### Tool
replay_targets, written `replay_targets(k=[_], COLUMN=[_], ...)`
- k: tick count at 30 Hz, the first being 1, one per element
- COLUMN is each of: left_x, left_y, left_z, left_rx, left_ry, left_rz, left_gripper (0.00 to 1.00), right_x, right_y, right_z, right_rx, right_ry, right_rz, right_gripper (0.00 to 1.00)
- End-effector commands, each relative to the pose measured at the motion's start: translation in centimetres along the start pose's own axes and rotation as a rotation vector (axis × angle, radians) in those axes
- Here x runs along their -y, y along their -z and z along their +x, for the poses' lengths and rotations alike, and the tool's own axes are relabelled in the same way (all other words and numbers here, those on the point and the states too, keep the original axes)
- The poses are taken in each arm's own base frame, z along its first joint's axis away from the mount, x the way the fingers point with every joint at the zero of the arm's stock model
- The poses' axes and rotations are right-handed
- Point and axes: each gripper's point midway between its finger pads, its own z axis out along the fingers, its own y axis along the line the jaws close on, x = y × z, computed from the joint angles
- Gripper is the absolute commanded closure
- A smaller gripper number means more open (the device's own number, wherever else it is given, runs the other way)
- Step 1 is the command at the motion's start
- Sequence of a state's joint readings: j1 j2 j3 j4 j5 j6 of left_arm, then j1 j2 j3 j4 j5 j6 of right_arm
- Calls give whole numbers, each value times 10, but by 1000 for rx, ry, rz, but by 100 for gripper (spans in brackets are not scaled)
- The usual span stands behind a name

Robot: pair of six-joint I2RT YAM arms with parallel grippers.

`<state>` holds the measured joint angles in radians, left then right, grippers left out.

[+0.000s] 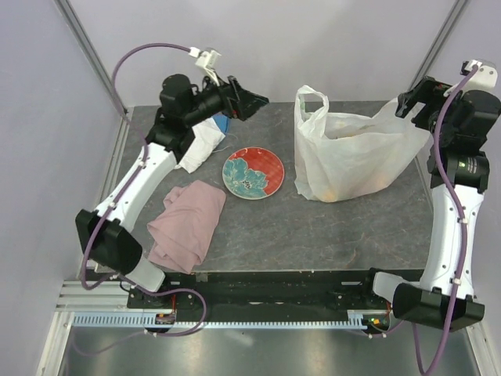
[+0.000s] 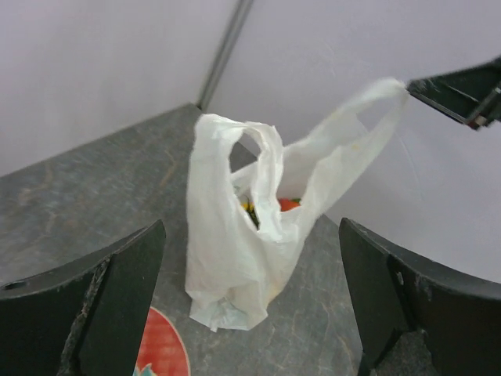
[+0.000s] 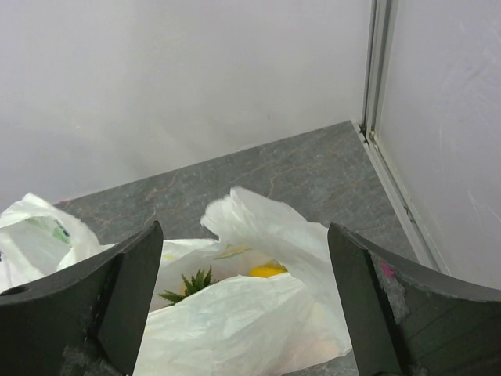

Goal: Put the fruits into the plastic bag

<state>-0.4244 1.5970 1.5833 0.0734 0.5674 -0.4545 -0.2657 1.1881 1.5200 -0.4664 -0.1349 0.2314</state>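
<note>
Plastic bag (image 1: 352, 157), thin, translucent white, loop-handled: stands upright toward 2 o'clock on grey stone-look table (image 1: 313, 235), green pineapple crown (image 3: 192, 283) and yellow fruit (image 3: 266, 270) showing inside. Sits just beside right gripper (image 1: 407, 103), at its 8 o'clock; well apart from left gripper (image 1: 252, 103), at its 4 o'clock. Both spread wide, gripping nothing.

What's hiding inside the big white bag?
Through the mouth of the plastic bag peek a green pineapple crown, a yellow fruit and a red piece. The thin plastic covers the rest, so the other fruits cannot be counted.

Left arm (image 1: 149, 168) and right arm (image 1: 450, 219) raised (elbows bent), jaws spread wide
</note>
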Motion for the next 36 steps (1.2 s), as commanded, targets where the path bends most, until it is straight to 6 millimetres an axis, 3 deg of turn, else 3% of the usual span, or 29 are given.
replay_targets(k=[1, 3, 5, 9, 13, 17, 21, 24, 30, 36], left_x=[-14, -18, -33, -40, -35, -18, 0, 7, 10, 7], left_y=[41, 68, 91, 146, 198, 226, 239, 251, 267, 268], left_z=[-20, -27, -15, -2, 26, 43, 65, 69, 60, 62], left_rx=[78, 103, 62, 7, -56, -74, -81, -68, -21, -32], left_ry=[-58, -67, -75, -108, -116, -123, -78, -65, -85, -81], left_rz=[-122, -213, -309, -466, -590, -599, -552, -568, -627, -643], left_gripper=[1, 1, 1, 1, 1, 1, 1, 1, 1, 1], right_x=[-11, -16, -19, -26, -23, -17, -14, -10, -7, -5], right_y=[31, 43, 50, 72, 85, 100, 111, 112, 109, 108], right_z=[-15, -13, -5, 5, 31, 48, 61, 73, 85, 86], right_rx=[63, 73, 59, 60, 24, 11, 6, -10, -33, -35], right_ry=[5, 10, 11, 5, 0, 8, 14, 6, -3, -3], right_rz=[-36, -59, -76, -116, -113, -91, -78, -68, -64, -54], right_gripper=[6, 6, 6, 6, 6, 6, 6, 6, 6, 6])
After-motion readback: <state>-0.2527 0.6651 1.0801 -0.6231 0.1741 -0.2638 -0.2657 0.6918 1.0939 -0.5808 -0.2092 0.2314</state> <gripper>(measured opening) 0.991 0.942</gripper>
